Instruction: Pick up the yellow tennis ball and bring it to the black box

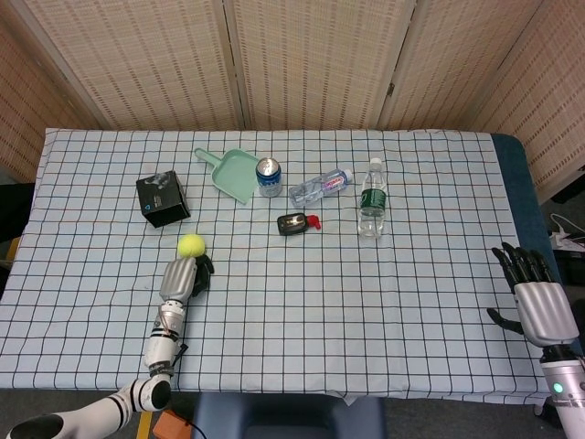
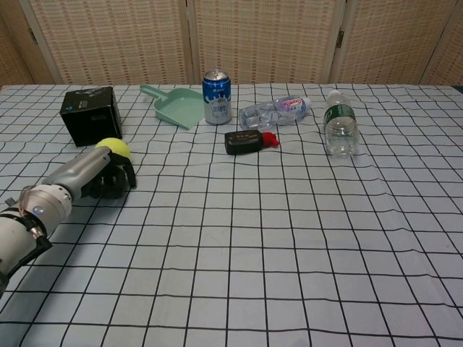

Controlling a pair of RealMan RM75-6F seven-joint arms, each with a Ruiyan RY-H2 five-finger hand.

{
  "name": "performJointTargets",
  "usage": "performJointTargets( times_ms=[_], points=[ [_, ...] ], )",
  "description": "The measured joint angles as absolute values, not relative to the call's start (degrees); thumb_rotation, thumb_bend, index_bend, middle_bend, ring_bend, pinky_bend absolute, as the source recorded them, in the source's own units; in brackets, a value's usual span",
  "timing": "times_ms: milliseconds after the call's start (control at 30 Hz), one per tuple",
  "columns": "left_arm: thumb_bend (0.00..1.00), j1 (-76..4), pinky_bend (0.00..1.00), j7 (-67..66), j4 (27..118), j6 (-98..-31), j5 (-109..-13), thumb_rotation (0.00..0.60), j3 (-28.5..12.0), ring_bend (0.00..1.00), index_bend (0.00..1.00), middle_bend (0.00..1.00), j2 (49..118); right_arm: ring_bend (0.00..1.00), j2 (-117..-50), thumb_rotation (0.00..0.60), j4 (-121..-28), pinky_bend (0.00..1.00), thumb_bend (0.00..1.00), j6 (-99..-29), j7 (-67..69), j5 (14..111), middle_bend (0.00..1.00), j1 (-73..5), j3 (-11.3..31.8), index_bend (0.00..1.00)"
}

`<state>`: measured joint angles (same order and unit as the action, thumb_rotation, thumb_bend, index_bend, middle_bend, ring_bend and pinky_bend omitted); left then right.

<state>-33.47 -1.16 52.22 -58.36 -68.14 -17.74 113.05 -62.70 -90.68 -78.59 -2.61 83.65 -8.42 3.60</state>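
The yellow tennis ball (image 1: 191, 244) (image 2: 113, 147) sits at the far end of my left hand (image 1: 183, 276) (image 2: 101, 177). The hand's dark fingers (image 2: 121, 176) touch the ball's near side as it rests on the cloth. The black box (image 1: 163, 198) (image 2: 91, 115) stands a short way beyond and to the left of the ball, apart from it. My right hand (image 1: 535, 293) hovers at the table's right front edge with its fingers spread and nothing in them. The chest view does not show it.
A green dustpan (image 1: 233, 173), a blue can (image 1: 268, 177), a lying plastic bottle (image 1: 321, 186), an upright water bottle (image 1: 371, 198) and a small black device with a red tip (image 1: 296, 223) stand across the far middle of the checked tablecloth (image 1: 366, 302).
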Motion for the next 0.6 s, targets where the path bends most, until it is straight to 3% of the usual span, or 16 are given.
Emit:
performJointTargets(
  times_ms=[600],
  points=[
    [0.74, -37.03, 0.91, -4.05, 50.59, -56.94, -64.5, 0.6, -20.47, 0.62, 0.53, 0.62, 113.64, 0.0, -62.56, 0.6, -90.69, 0.0, 0.11, -78.13, -2.65, 83.64, 0.0, -8.58, 3.41, 0.03]
  ],
)
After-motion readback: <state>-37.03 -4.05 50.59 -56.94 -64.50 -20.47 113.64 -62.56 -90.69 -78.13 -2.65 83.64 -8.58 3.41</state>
